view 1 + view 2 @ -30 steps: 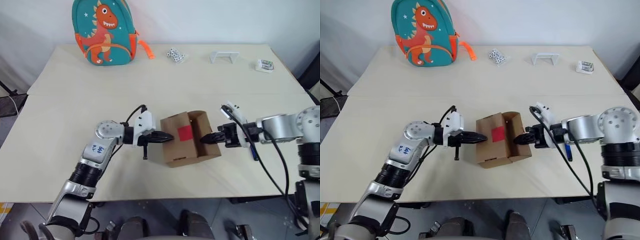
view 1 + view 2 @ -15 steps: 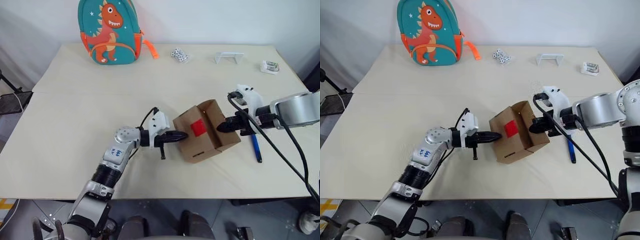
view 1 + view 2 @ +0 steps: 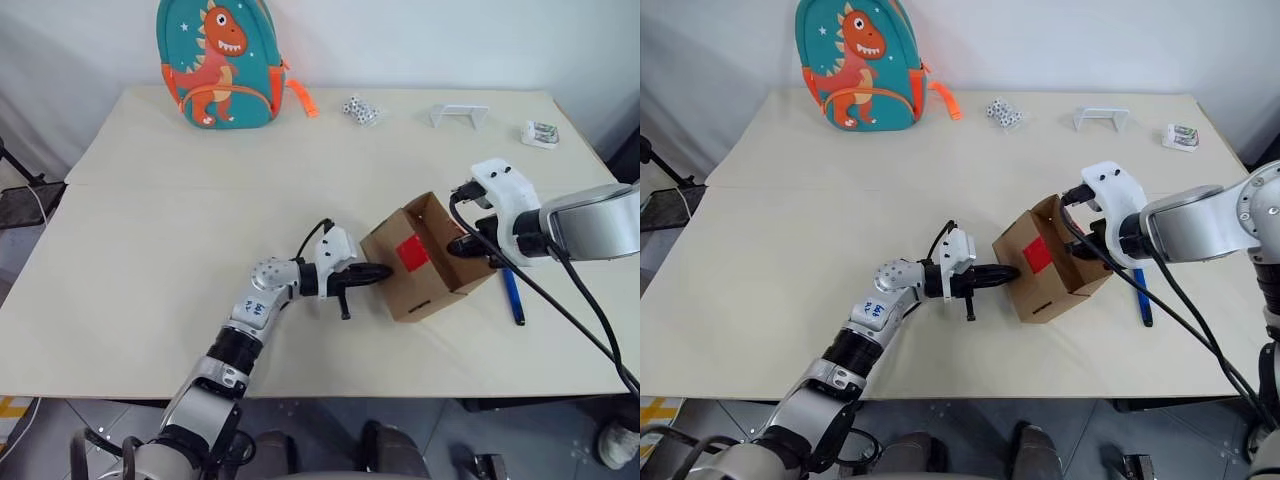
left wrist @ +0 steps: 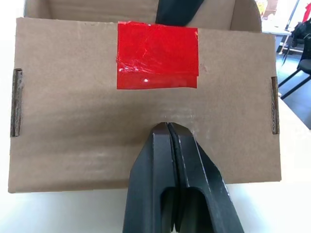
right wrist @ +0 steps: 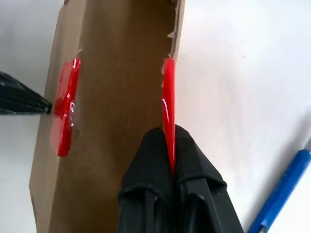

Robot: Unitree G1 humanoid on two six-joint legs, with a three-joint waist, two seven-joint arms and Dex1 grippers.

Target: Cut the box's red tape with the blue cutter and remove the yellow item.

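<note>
The brown box (image 3: 432, 282) lies tipped on the table with its open side facing up and to the right. A patch of red tape (image 4: 157, 55) sits on the closed face. My left gripper (image 3: 388, 270) is shut, and its tips press against that face just below the red tape. My right gripper (image 5: 169, 133) is shut on the edge of the box's open flap, where a strip of red tape (image 5: 168, 92) runs. The blue cutter (image 3: 513, 295) lies on the table right of the box. The yellow item is hidden.
A teal dinosaur backpack (image 3: 215, 60) stands at the far left of the table (image 3: 150, 250). Small white dice-like pieces (image 3: 357, 110), a white stand (image 3: 458, 113) and a small packet (image 3: 540, 132) lie along the far edge.
My left gripper has pushed rightwards against the box, which slid right and tipped. My right gripper has risen and rolled while gripping the flap. The cutter has not moved.
</note>
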